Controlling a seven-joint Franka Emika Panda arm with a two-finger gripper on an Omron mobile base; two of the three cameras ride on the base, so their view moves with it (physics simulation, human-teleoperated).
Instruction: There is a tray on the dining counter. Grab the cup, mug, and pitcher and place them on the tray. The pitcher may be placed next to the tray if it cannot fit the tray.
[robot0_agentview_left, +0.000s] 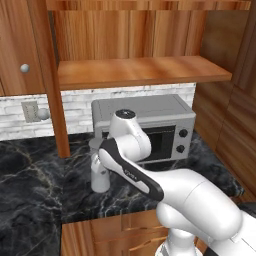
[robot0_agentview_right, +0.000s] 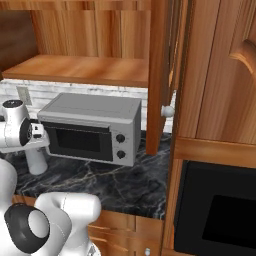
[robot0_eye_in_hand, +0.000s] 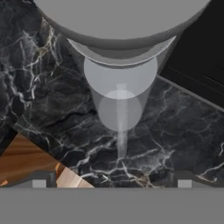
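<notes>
Nearest to us in the hand view is the wide grey mouth of the pitcher (robot0_eye_in_hand: 120, 26), with our two dark fingertips spread far apart at the bottom of that view; our gripper (robot0_eye_in_hand: 111, 180) is released and grasps nothing. We judge that our hand is beside the pitcher's upper part.

The pitcher (robot0_agentview_left: 100, 172) stands upright on the black marble counter (robot0_agentview_left: 30, 190), just left of the grey microwave (robot0_agentview_left: 160, 125) and near the counter's front edge. From the right base view we see it (robot0_agentview_right: 36, 160) below our wrist, close beside the microwave's left end (robot0_agentview_right: 90, 127). A white brick wall (robot0_agentview_left: 75, 107) runs behind, with a wooden shelf (robot0_agentview_left: 140, 70) overhead.

How it will handle is our guess. It looks rigid and smooth-walled, so likely slippery. It is tall, so a sideways nudge could tip it. Whether it holds anything we cannot tell; the inside looks pale and bare, so we would treat it as light but carry it level.

We would close on the narrowed neck just under the flared rim, which should stop it sliding down. The body looks about as wide as our fingers reach, so the neck is the safer hold. The microwave leaves little room on that side.
</notes>
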